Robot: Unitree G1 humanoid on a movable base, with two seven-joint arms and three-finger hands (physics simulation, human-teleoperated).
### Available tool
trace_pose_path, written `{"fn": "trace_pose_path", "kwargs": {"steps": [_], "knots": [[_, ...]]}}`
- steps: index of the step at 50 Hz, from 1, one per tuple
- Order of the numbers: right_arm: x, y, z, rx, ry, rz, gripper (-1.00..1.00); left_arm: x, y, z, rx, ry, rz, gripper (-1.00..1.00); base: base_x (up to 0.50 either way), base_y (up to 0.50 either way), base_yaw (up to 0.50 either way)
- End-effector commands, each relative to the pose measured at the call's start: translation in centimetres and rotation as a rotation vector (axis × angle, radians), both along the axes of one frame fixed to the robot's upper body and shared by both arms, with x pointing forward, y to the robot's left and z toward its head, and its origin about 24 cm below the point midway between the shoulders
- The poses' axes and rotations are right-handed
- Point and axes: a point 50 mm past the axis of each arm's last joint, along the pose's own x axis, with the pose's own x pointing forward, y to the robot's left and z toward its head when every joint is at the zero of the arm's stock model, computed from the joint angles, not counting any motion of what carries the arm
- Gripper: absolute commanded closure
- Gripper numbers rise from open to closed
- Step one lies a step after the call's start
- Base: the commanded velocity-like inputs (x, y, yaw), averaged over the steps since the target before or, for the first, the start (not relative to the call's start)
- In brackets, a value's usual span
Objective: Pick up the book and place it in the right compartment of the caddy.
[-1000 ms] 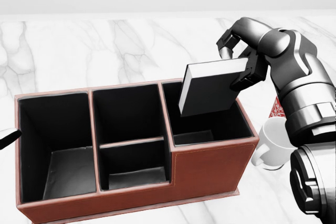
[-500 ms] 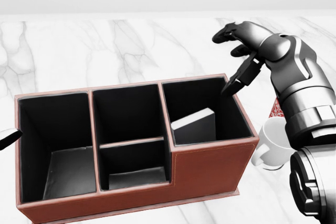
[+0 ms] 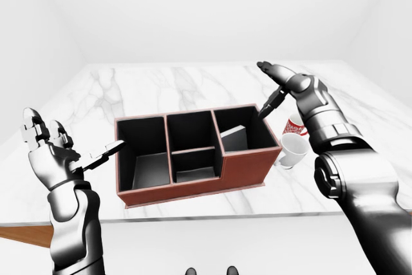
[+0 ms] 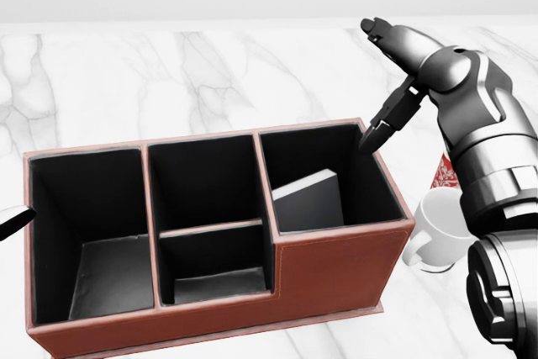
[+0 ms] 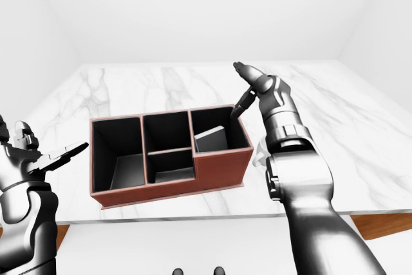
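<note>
The grey book [image 4: 309, 202] lies tilted inside the right compartment of the red-brown caddy [image 4: 336, 250], towards that compartment's left divider. My right hand [image 4: 382, 81] hovers above the caddy's upper right corner, open, fingers stretched out and holding nothing. It is apart from the book. In the left-eye view my left hand [image 3: 74, 143] is raised left of the caddy [image 3: 193, 188], open and empty. Only a dark fingertip [image 4: 13, 220] of it shows at the head view's left edge.
A white mug [image 4: 437, 229] stands just right of the caddy, under my right forearm, with a red patterned cup [image 4: 443, 176] behind it. The caddy's left and two middle compartments hold nothing. The marble table's near edge [image 3: 212, 216] runs below the caddy.
A second ago my right hand held the book over the right compartment. It let go, the book dropped in, and the fingers have since spread wider and lifted.
</note>
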Motion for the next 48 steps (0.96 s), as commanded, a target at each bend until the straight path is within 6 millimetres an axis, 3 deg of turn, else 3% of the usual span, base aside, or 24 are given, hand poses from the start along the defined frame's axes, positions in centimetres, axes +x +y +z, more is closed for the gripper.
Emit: {"fn": "trace_pose_path", "kwargs": {"steps": [1, 7, 25, 48], "knots": [[0.1, 0.5, 1.6, 0.0, -0.077, 0.013, -1.0, 0.0, 0.0, -0.1, 0.0, 0.001, 0.0, -1.0, 0.0, 0.0, 0.0], [-0.1, 1.4, 3.4, -0.007, -0.151, 0.057, -1.0, 0.0, 0.0, -0.1, 0.0, 0.001, 0.0, -1.0, 0.0, 0.0, 0.0], [-3.7, 3.7, 11.5, 0.023, -0.535, 0.212, -1.0, 0.0, 0.0, -0.1, 0.0, 0.001, -0.001, -1.0, 0.0, 0.0, 0.0], [-3.9, 4.3, 12.7, 0.08, -0.583, 0.236, -1.0, -0.1, 0.0, -0.1, 0.0, 0.001, -0.001, -1.0, 0.0, 0.0, 0.0]]}}
